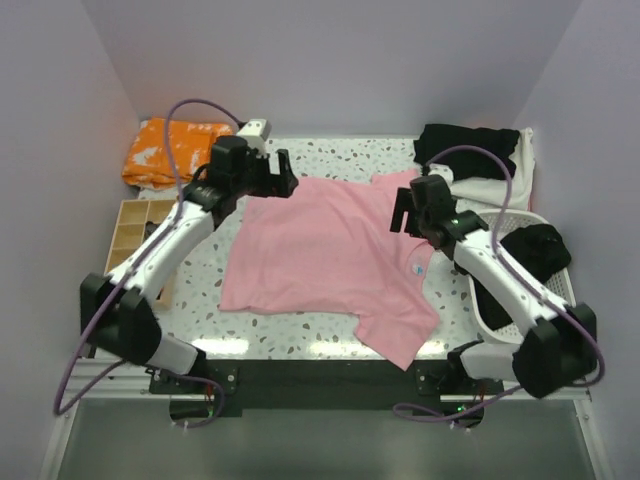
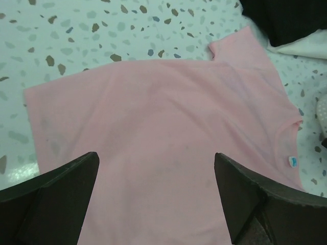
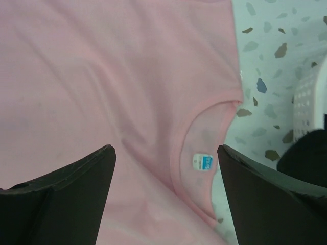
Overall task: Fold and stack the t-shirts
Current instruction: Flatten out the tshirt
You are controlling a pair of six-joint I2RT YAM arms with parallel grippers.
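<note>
I read both hands open and empty: left hand (image 1: pixel 288 176) at hem corner, right hand (image 1: pixel 403 212) by far shoulder. Soft light-pink fabric t-shirt (image 1: pixel 330 255) lies spread on speckled white table (image 1: pixel 340 150) (near sleeve overhangs edge). Risk: mismatched grabs skew fold, or overhang drags shirt off.

We see bare table (image 1: pixel 340 155) along the far edge; pink shirt (image 1: pixel 320 255) fills the middle, tray (image 1: pixel 128 225) blocks left, basket (image 1: pixel 515 216) blocks right.

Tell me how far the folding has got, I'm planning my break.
Done: the pink t-shirt lies spread flat on the table. In hand: nothing; the left gripper and right gripper hover open over it. Left: folding it, then the black garment in the white basket.
</note>
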